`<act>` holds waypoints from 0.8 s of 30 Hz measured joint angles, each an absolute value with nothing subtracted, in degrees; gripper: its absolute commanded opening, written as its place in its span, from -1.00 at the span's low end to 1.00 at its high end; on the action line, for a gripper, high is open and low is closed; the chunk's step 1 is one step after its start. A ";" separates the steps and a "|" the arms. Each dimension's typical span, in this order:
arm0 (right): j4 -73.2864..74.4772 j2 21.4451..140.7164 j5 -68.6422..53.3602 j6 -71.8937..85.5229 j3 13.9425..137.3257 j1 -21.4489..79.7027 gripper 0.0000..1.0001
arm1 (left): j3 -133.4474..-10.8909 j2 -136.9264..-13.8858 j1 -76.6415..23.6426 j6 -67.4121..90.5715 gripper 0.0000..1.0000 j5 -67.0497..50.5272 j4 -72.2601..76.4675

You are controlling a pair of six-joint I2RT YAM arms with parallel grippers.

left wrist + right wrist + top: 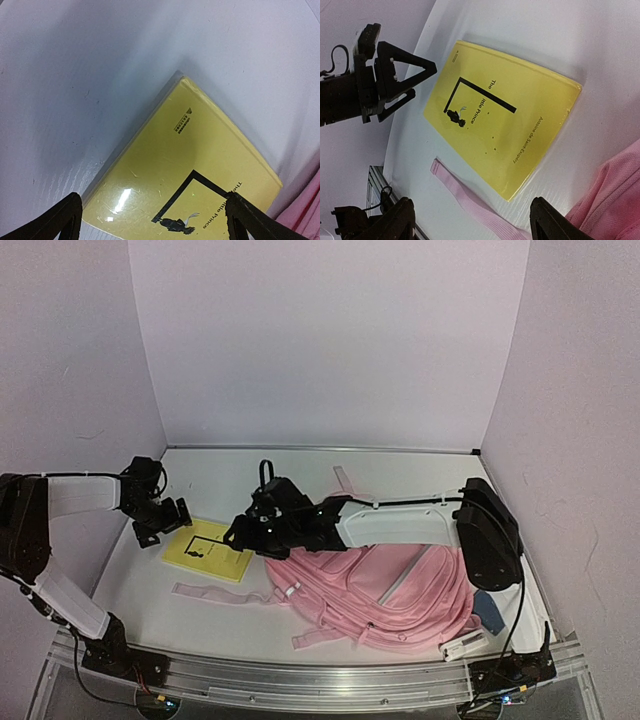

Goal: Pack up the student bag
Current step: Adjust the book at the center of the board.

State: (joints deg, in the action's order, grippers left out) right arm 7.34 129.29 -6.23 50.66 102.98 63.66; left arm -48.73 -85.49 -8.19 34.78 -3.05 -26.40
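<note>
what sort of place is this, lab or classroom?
Likely a lab test cell, not a classroom: plain white walls box in the table, and an aluminium rail runs along its near edge.

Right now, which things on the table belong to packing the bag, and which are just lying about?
Job in hand:
- student bag, a pink backpack
- yellow book "The Little Prince", probably next to go in
- left gripper and right gripper, both open near the book

Lying about, or unclear:
- blue-grey item beside the bag
- white item by its near corner; neither identifiable
</note>
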 measured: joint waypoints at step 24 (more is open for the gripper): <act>4.85 138.76 -1.36 59.71 108.12 64.29 0.25 | -48.73 -91.99 -8.19 32.42 0.99 -5.63 -24.07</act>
State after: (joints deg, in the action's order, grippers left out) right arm 4.85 138.76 -1.36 59.71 108.12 64.29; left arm -48.73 -91.99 -8.19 32.42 -5.63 -24.07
